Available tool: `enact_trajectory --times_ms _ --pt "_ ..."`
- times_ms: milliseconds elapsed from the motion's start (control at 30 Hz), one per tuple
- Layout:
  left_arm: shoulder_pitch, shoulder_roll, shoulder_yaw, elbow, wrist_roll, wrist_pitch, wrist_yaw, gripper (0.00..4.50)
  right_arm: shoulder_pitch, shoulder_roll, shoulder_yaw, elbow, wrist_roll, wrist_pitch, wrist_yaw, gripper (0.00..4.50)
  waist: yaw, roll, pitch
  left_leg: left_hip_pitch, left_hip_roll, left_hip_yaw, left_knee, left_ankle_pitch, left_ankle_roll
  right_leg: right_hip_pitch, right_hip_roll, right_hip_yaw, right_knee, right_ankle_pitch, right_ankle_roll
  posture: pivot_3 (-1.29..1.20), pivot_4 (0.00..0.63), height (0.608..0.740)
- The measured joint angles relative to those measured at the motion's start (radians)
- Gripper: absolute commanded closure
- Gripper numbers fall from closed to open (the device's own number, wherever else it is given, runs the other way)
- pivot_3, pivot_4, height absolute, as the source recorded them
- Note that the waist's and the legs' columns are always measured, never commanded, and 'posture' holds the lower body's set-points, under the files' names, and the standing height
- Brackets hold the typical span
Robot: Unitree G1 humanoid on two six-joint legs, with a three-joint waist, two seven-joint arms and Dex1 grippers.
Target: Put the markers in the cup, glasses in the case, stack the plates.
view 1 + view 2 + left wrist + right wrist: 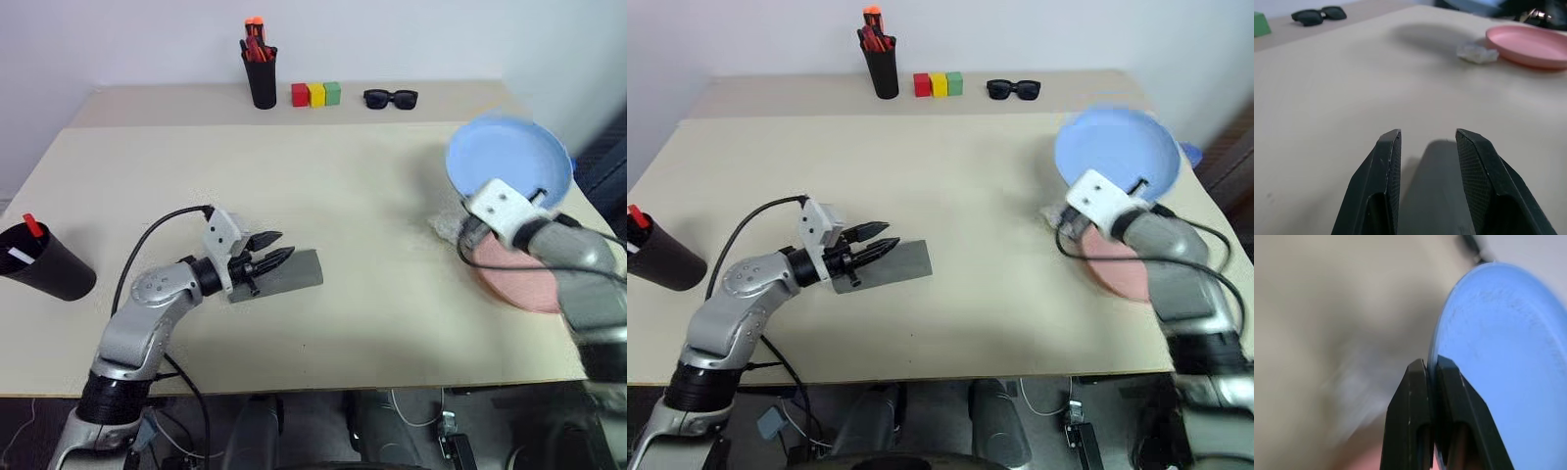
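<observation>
- Right wrist view: right gripper (1432, 369) is pinching the round light blue plate's (1498, 357) rim, tilting it above the salmon pink plate (514, 279).
- Left gripper (279, 255), fingers parted and holding nothing, is hovering over the grey felt case (294, 274), which is lying lengthwise left-to-right at lower centre.
- Crumpled white wrapper (1476, 51) is lying beside the pink plate.

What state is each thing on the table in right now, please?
light blue plate: lifted and tilted, rim pinched by right gripper.
pink plate: flat on table.
grey case: lying flat, under open left gripper.
black cup: upright, markers inside.
sunglasses: folded open, untouched.
</observation>
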Motion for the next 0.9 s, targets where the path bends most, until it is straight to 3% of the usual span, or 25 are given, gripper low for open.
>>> enact_trajectory --times_ms 100,233,400,500,633,833,900 --pt "-0.074 -0.031 -0.036 0.084 0.016 -0.039 -0.035 2.76 0.149 -0.001 -0.059 -0.146 0.039 0.121 0.043 3.50 -0.006 0.000 0.000 0.002 0.000 0.001 0.002 0.000 0.000 0.002 0.000 0.001 -0.001 -0.001 -0.003 0.00 0.150 0.740" --pt "-0.103 -0.046 -0.072 0.140 0.037 -0.078 -0.072 2.76 0.152 0.012 -0.055 -0.188 0.040 0.171 0.017 1.61 -0.033 0.000 -0.001 0.005 0.000 0.002 0.001 0.000 0.000 0.003 0.001 0.002 0.000 -0.001 -0.003 0.00 0.150 0.740" --pt "-0.094 -0.044 -0.070 0.150 0.048 -0.085 -0.066 2.76 -0.020 0.112 0.068 -0.135 0.020 0.127 -0.056 1.61 -0.045 -0.001 -0.001 0.005 0.001 0.002 0.000 0.000 0.000 0.003 0.001 0.002 0.001 -0.001 -0.003 0.00 0.150 0.740" --pt "-0.048 -0.041 -0.058 0.112 0.056 -0.089 -0.048 2.76 -0.133 0.179 0.196 0.047 -0.043 0.070 -0.121 1.61 -0.046 -0.001 -0.001 0.004 0.000 0.002 0.000 0.000 0.000 0.003 0.000 0.002 0.000 0.001 0.000 0.00 0.150 0.740" --pt "0.005 -0.030 -0.029 0.040 0.051 -0.058 -0.011 2.76 -0.238 0.212 0.263 0.308 -0.128 -0.025 -0.227 1.61 -0.027 0.000 0.000 0.003 0.000 0.001 0.000 0.000 0.000 0.003 0.000 0.002 -0.001 0.001 0.000 0.00 0.150 0.740" --pt "0.088 -0.015 0.010 -0.066 0.027 -0.009 0.029 2.76 -0.312 0.223 0.288 0.480 -0.186 -0.120 -0.313 4.45 -0.026 0.000 0.000 0.003 0.000 0.001 0.000 0.000 0.000 0.003 0.000 0.002 -0.001 0.001 0.000 0.00 0.150 0.740" --pt "0.108 -0.013 0.022 -0.082 0.021 -0.001 0.040 2.76 -0.311 0.222 0.287 0.465 -0.187 -0.122 -0.311 4.45 -0.027 0.000 0.000 0.003 0.000 0.001 0.000 0.000 0.000 0.003 0.000 0.002 0.000 0.001 0.000 0.00 0.150 0.740"
